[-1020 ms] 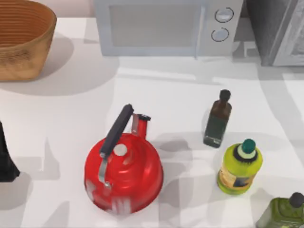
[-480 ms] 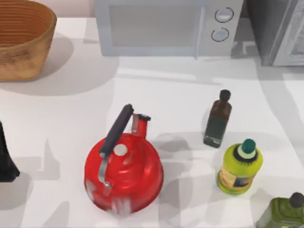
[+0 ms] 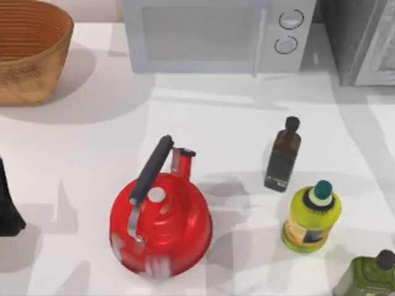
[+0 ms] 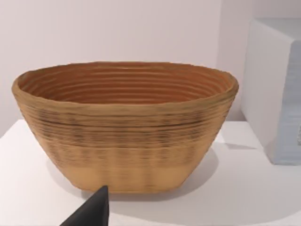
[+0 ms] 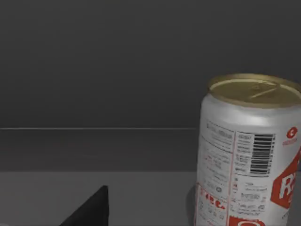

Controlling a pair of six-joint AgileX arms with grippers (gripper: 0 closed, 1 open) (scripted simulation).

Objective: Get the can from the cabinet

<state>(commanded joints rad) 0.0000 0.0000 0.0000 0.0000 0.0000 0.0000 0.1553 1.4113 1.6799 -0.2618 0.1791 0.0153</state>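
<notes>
Standing upright in the dark grey cabinet (image 5: pixel 117 70), the can (image 5: pixel 247 150) (gripper states: cannot tell).

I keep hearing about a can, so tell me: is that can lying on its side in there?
No, in the right wrist view the can stands upright on the dark cabinet floor, its gold top facing up.

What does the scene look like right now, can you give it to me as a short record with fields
can: upright on a dark grey shelf, in the right wrist view, not held
basket: woven, table's far left
kettle: red, near the table's middle front
bottles: dark one, yellow-green one, olive one, all on the right
microwave: white, at the back
left arm: dark shape at the table's left edge
</notes>
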